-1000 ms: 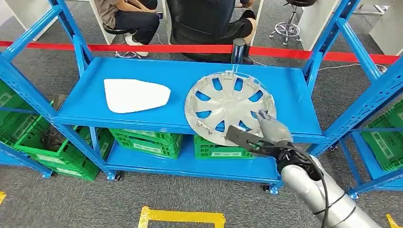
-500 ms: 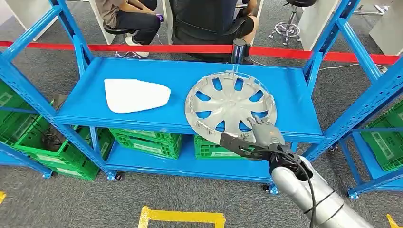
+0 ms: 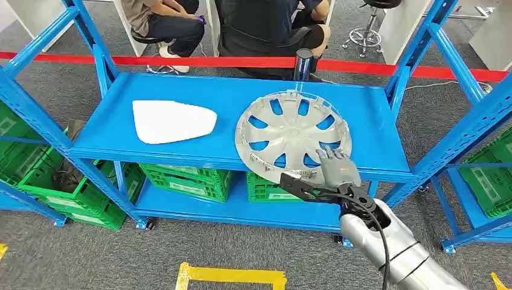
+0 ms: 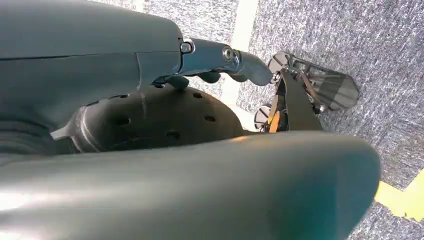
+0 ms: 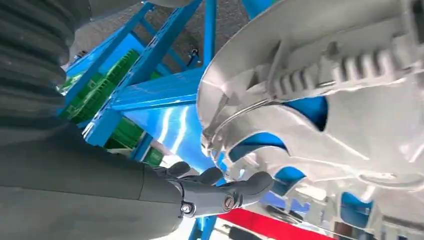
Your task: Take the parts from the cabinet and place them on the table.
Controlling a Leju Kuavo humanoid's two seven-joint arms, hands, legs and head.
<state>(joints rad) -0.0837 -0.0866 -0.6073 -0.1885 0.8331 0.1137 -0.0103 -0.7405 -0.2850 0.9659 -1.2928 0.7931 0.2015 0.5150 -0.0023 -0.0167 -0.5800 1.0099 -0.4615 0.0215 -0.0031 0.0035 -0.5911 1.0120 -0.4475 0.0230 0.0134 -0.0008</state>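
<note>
Hubcap (image 3: 292, 134) lies flat on the blue shelf (image 3: 181, 90), its near rim overhanging the edge just ahead of the right hand (image 3: 329, 175), whose fingers rest on that rim with thumb apparently beneath, unclosed; a shallow pinch could tip or drop it.

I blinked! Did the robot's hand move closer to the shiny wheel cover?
Yes. The right hand slid left and slightly down along the blue shelf's front edge, reaching the hubcap's near rim.
</note>
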